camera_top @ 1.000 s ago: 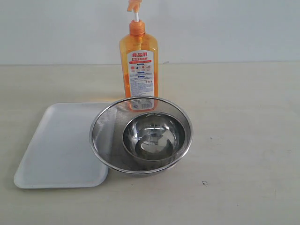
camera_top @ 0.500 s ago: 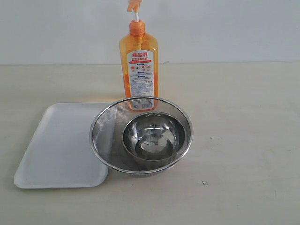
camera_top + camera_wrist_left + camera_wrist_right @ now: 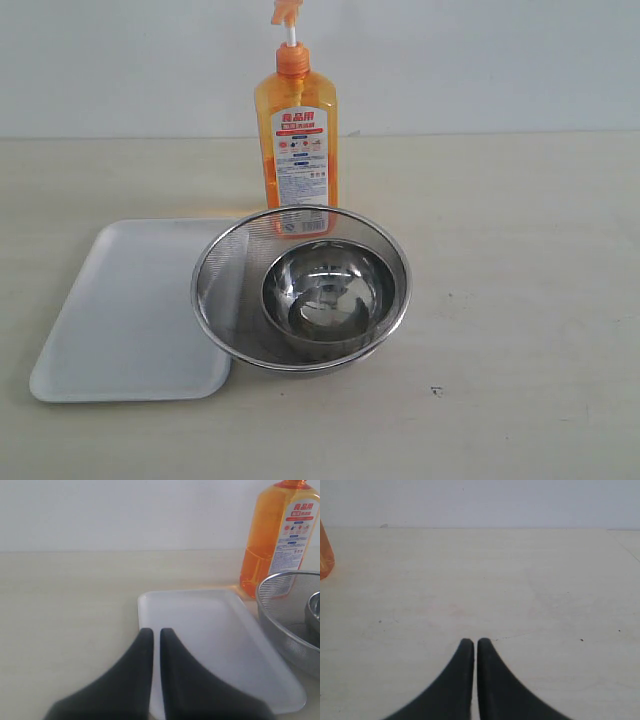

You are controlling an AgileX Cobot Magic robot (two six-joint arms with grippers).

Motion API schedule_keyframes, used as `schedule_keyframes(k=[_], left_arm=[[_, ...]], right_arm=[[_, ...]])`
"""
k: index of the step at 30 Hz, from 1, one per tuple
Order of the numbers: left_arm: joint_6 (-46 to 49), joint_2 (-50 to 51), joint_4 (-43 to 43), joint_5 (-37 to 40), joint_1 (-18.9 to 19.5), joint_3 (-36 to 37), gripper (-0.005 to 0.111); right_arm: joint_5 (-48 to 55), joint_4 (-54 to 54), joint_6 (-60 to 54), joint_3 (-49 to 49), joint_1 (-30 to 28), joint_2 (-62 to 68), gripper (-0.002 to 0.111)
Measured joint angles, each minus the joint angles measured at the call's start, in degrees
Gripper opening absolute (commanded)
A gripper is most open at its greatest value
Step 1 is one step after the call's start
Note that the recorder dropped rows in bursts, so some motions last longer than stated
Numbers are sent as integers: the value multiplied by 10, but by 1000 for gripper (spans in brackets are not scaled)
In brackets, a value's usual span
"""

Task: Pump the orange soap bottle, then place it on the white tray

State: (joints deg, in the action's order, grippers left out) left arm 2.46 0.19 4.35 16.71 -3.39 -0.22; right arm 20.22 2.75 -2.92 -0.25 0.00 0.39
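Observation:
The orange soap bottle stands upright at the back of the table, its pump head raised on the white stem, just behind the strainer; it also shows in the left wrist view. The white tray lies flat at the front left and holds nothing. My left gripper is shut and empty, over the tray's near corner, well short of the bottle. My right gripper is shut and empty over bare table, with only an orange sliver of the bottle at the picture's edge. Neither gripper appears in the exterior view.
A round steel mesh strainer sits in front of the bottle, overlapping the tray's right edge, with a smaller steel bowl inside it. A pale wall rises behind the table.

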Motion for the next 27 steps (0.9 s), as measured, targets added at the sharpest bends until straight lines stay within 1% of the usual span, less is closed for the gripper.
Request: schedule_keyframes(k=[4,9,17,20,23,27], left_arm=[[0,0,0,0,0,0,5],[0,0,0,0,0,0,5],[0,0,0,0,0,0,5],[0,0,0,0,0,0,5],[0,0,0,0,0,0,5],[0,0,0,0,0,0,5]], right_arm=[[-14,0,0,0,0,0,0],[-57,0,0,0,0,0,0],[-168,18,13,0,0,0,0],[-190,23,21,0,0,0,0],[-185,23,23,0,0,0,0],[-145,25,16,-26,0,-1,0]])
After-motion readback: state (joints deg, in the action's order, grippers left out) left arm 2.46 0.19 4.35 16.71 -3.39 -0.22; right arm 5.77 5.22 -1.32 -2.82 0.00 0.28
